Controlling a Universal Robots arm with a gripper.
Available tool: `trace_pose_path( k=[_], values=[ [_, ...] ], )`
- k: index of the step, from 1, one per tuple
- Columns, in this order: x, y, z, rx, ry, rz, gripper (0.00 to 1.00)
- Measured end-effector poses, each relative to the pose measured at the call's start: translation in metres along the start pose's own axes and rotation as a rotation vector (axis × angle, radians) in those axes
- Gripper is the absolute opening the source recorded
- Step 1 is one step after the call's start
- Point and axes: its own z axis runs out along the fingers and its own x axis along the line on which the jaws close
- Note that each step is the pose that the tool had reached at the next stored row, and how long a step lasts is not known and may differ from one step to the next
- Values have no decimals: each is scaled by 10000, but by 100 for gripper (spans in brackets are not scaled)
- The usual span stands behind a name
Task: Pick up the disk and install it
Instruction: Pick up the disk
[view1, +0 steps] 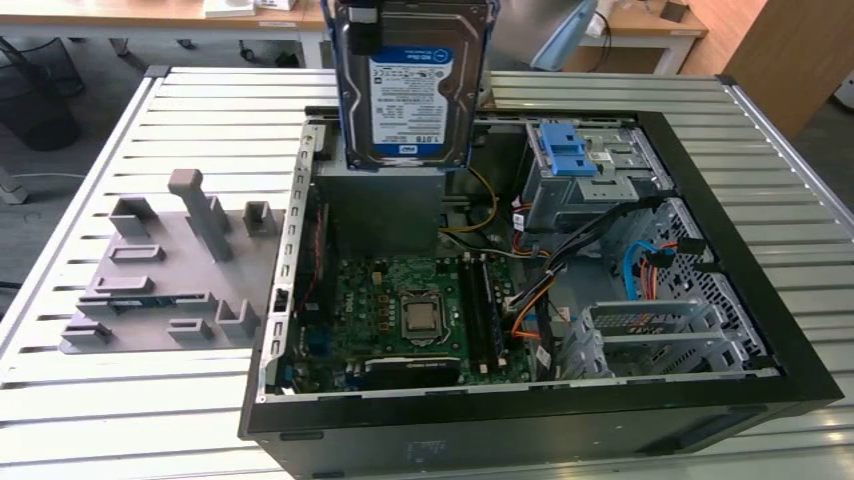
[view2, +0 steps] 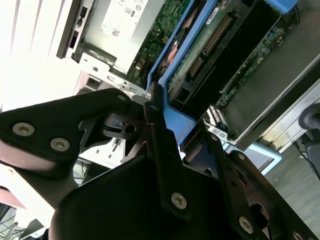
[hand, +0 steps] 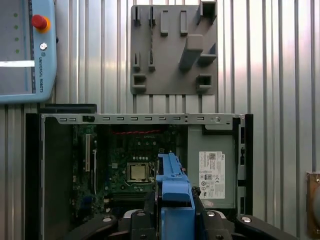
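The gripper (view2: 180, 122) has its 2 black fingers (view2: 159, 145) drawn in on the disk (view1: 407, 85), pinching it by the blue bracket (view2: 170, 112) that runs along its edges. Seen in both wrist views, the bracket sits squeezed between them with a finger on either side. In the exterior view the disk hangs upright in the air over the far part of the open computer case (view1: 534, 420), touching nothing inside, and its lower edge shows against the grey metal box (view1: 380, 205). The case lies on its side on the slatted table (view1: 134, 400) with its side panel off. It holds a green motherboard (view1: 400, 300) with a bare processor in its socket (view1: 420, 318), the grey box, a metal drive cage (view1: 601, 185) topped by a blue latch piece (view1: 566, 152), and loose orange, blue and black cables (view1: 534, 292). The disk is a flat silver rectangle; its broad face carries a white-and-blue label, and the second wrist view shows a green circuit board on the other face. A grey fixture plate (view1: 160, 270) lies on the table beside the case, on the exterior view's left. In the first wrist view a teach pendant (hand: 25, 50) rests on the slats.
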Motion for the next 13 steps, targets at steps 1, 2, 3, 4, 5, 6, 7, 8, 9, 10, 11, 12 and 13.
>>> trace_pose_path(
  k=[1, 2, 3, 4, 5, 6, 7, 8, 9, 10, 11, 12, 13],
  values=[
    [-1, -48, 0, 0, 0, 0, 36],
    [-2, -94, 0, 0, 1, 0, 36],
    [-3, -139, 0, 0, 0, 1, 36],
    [-4, -184, 0, 0, 0, 1, 36],
    [-5, -228, 0, 0, 0, 0, 36],
    [-6, -274, -1, 0, 0, 1, 36],
    [-7, -319, 0, 0, 0, 0, 36],
    [-8, -360, 0, 1, 0, 0, 36],
    [-9, -381, -1, -1, 1, 0, 36],
    [-8, -389, -1, -1, 1, -1, 36],
    [-8, -389, -1, -1, 0, 0, 36],
    [-8, -390, -1, 0, 0, 1, 36],
    [-8, -390, -1, 0, 0, 1, 36]
  ],
)
